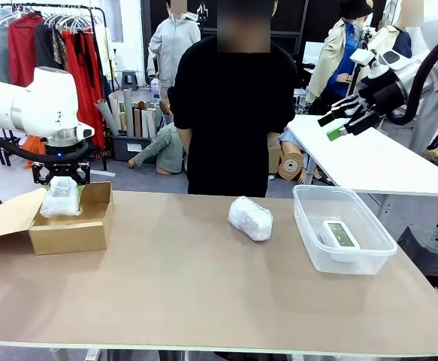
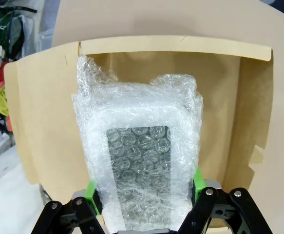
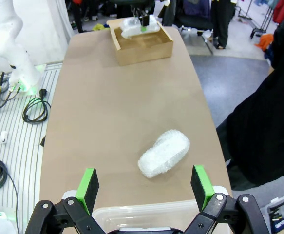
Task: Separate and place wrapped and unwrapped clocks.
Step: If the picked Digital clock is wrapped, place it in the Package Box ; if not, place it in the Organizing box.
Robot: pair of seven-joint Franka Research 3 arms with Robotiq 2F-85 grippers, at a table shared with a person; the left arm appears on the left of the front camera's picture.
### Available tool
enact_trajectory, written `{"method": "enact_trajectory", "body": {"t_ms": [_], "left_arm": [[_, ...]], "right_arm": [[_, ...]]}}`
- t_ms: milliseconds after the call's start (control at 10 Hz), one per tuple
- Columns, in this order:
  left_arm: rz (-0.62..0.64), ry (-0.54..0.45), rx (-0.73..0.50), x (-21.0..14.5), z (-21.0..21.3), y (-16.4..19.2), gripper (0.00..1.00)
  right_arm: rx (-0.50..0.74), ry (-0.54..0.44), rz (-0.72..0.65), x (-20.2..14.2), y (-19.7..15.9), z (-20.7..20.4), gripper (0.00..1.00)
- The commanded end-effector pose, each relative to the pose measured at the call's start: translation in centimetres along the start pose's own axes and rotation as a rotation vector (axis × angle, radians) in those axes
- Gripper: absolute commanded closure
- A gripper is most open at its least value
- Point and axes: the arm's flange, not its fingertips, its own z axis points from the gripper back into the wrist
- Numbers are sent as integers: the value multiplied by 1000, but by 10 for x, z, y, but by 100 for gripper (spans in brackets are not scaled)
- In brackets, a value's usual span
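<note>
My left gripper [image 1: 61,180] hangs over the open cardboard box [image 1: 76,229] at the table's left, shut on a flat wrapped clock [image 1: 61,197]. In the left wrist view that bubble-wrapped bundle [image 2: 142,161] sits between the green pads [image 2: 90,192], above the box's inside [image 2: 219,97]. A rounder wrapped clock [image 1: 250,217] lies on the table's middle, also visible in the right wrist view [image 3: 164,153]. The unwrapped clock [image 1: 340,235], white with a grey-green screen, rests in the clear plastic bin [image 1: 309,226] at the right. My right gripper [image 1: 337,124] is raised high at the right, open and empty.
A person in black [image 1: 234,105] stands at the far side of the table, behind the rounder bundle. A white table [image 1: 376,162] stands at the back right. The box's flap [image 1: 4,214] hangs open over the left edge. Cables lie on the floor [image 3: 34,109] beside the table.
</note>
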Motion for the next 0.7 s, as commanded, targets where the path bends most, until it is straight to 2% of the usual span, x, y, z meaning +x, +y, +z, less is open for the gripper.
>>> {"method": "enact_trajectory", "body": {"t_ms": [0, 300, 600], "left_arm": [[2, -7, -4, -1, -2, 1, 100], [-18, -16, 80, 3, -1, -5, 100], [-13, -14, 102, 8, -10, -10, 100]], "right_arm": [[-1, 6, 5, 1, 1, 1, 0], [-1, 6, 5, 1, 1, 1, 0], [-1, 6, 5, 1, 1, 1, 0]]}}
